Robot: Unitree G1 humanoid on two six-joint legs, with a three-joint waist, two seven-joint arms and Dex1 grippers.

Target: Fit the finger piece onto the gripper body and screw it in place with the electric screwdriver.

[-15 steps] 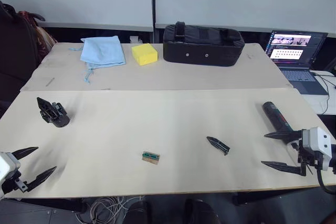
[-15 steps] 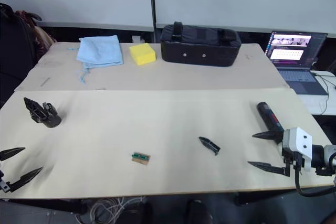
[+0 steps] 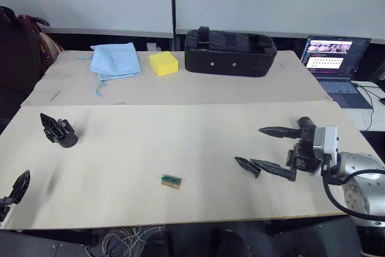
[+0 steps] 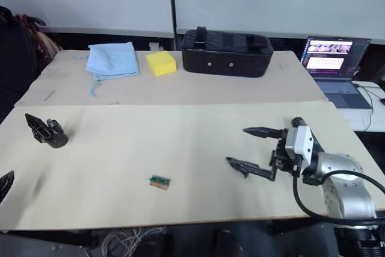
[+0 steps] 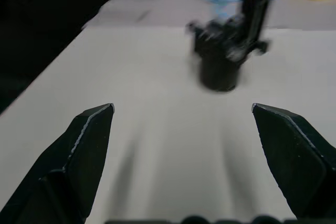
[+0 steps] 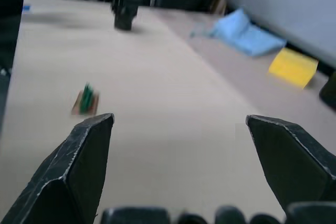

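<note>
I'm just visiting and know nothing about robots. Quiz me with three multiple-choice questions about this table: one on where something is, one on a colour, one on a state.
1. Where is the gripper body?
A. robot's left side
B. beside the laptop
C. on the cloth

2. What colour is the sponge?
A. red
B. yellow
C. white

3. The right end effector is
A. shut on the finger piece
B. open
C. holding the screwdriver

Answers:
1 A, it stands at the left edge.
2 B, plainly yellow.
3 B, its fingers are spread apart.

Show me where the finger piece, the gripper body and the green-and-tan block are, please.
finger piece [image 3: 247, 166], left eye view, its middle.
gripper body [image 3: 59, 130], left eye view, its centre.
green-and-tan block [image 3: 172, 181], left eye view, its top face.
</note>
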